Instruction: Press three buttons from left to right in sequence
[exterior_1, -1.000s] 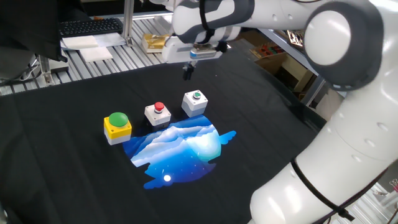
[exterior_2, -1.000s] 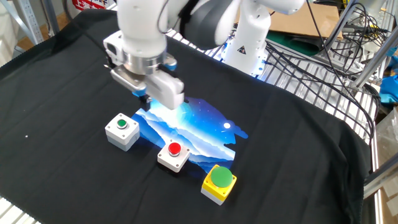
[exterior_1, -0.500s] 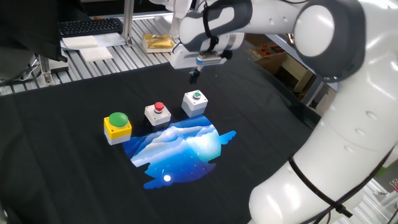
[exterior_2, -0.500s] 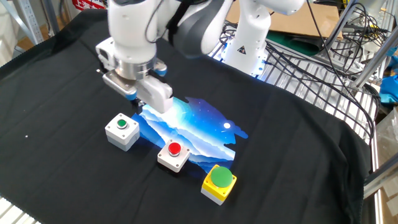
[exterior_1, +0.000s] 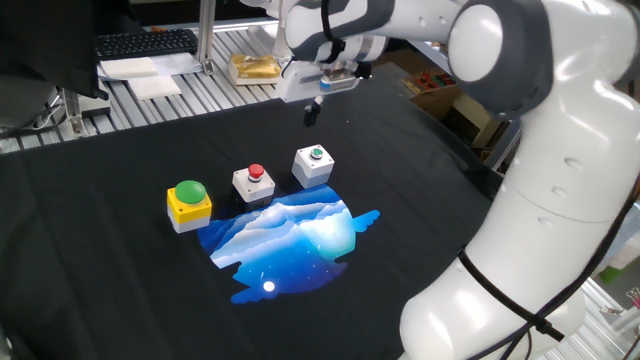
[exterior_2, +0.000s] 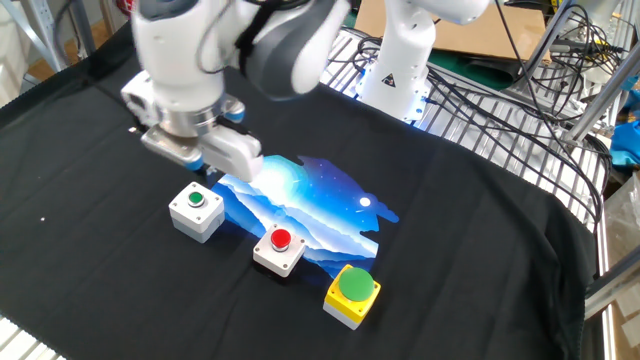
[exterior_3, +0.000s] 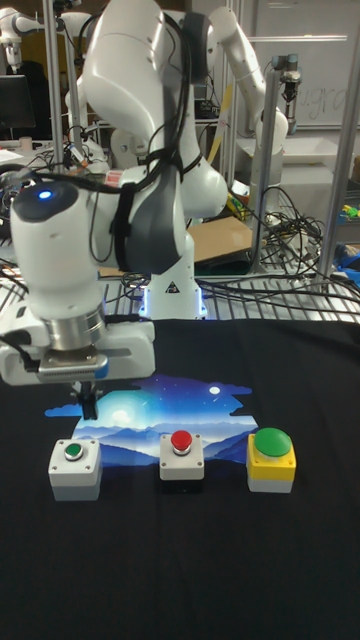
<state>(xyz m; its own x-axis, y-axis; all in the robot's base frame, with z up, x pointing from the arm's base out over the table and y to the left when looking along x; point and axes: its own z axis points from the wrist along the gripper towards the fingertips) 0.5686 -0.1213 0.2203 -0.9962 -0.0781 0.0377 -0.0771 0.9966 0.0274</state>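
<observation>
Three buttons sit in a row on the black table (exterior_1: 120, 280), right at the edge of a blue picture (exterior_1: 290, 240) lying flat on the cloth. The big green button (exterior_1: 189, 192) has a yellow box under it and sits at one end. The red button (exterior_1: 255, 172) is in the middle on a white box. The small green button (exterior_1: 317, 154) is at the other end, also on a white box. The boxes are near each other but not touching.

The robot's gripper (exterior_1: 312, 113) hangs in the air above the table, close to the small green button but not touching it. In the tall fixed view the gripper (exterior_3: 88, 403) points down just behind that button (exterior_3: 74, 452). In the other fixed view the gripper tip is mostly hidden by the arm's white body (exterior_2: 185, 95). The jaws look dark and small, and they are shut. They hold nothing I can see.
</observation>
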